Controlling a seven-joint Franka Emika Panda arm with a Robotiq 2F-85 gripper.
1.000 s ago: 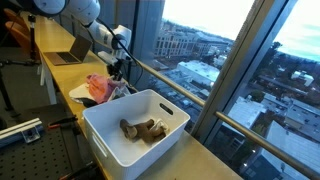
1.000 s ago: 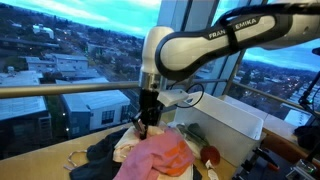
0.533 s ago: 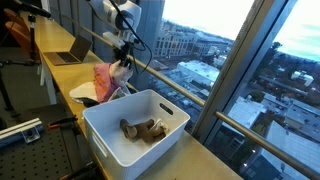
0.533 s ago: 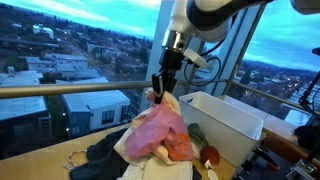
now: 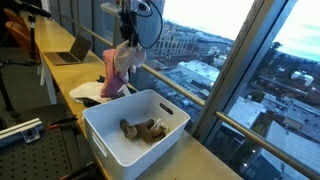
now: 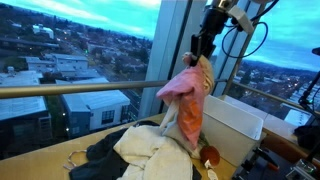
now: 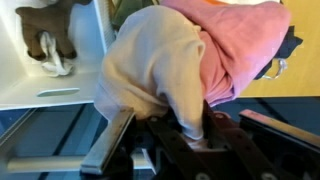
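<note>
My gripper (image 5: 127, 38) (image 6: 203, 48) is raised high and shut on a pink and cream garment (image 5: 122, 68) (image 6: 187, 100), which hangs down from it above the clothes pile. In the wrist view the garment (image 7: 190, 60) fills the middle, its cream fold pinched between the dark fingers (image 7: 190, 135). The white bin (image 5: 137, 128) (image 6: 235, 125) stands close beside the hanging cloth; a brown plush toy (image 5: 141, 130) (image 7: 47, 35) lies inside it.
A pile of dark and cream clothes (image 6: 135, 155) (image 5: 88, 93) lies on the wooden counter (image 5: 60, 75) by the window. A laptop (image 5: 72, 50) sits further back. The window railing (image 5: 175, 85) runs right behind the bin.
The gripper has risen from the pile and moved toward the bin, lifting the pink and cream garment clear of the other clothes. It stayed shut throughout.
</note>
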